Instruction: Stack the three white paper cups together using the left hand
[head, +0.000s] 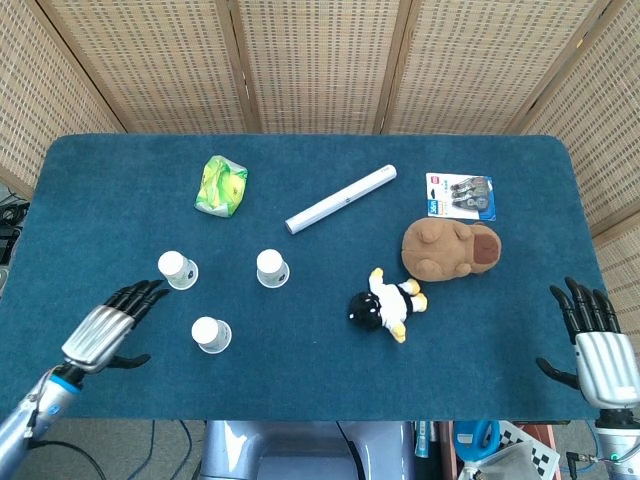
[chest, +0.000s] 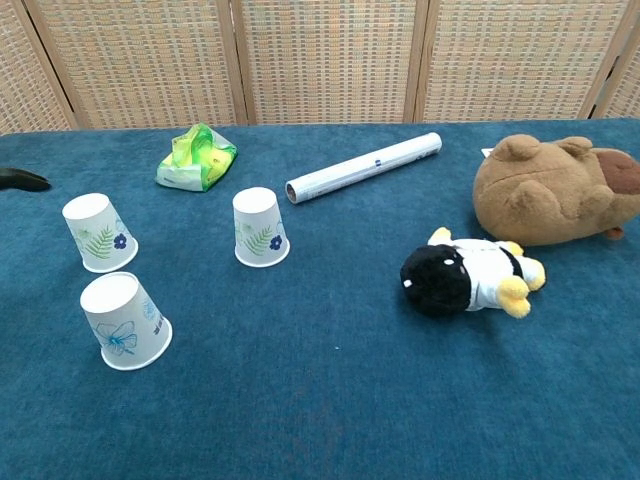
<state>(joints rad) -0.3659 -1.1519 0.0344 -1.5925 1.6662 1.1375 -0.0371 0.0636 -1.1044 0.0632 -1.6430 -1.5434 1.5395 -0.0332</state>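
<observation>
cups white, blue-green floral prints | table dark blue | packet green-yellow | bear brown | penguin perhaps, black-white-yellow

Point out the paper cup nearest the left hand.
The far-left cup: the left hand's fingertips almost reach it; the front cup and middle cup sit farther off.

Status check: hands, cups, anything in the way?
Left hand open, beside cups. Right hand open, idle. Three cups apart, upside down, unstacked. Nothing blocking.

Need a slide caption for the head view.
Left hand open beside three separate upside-down paper cups; right hand idle.
</observation>
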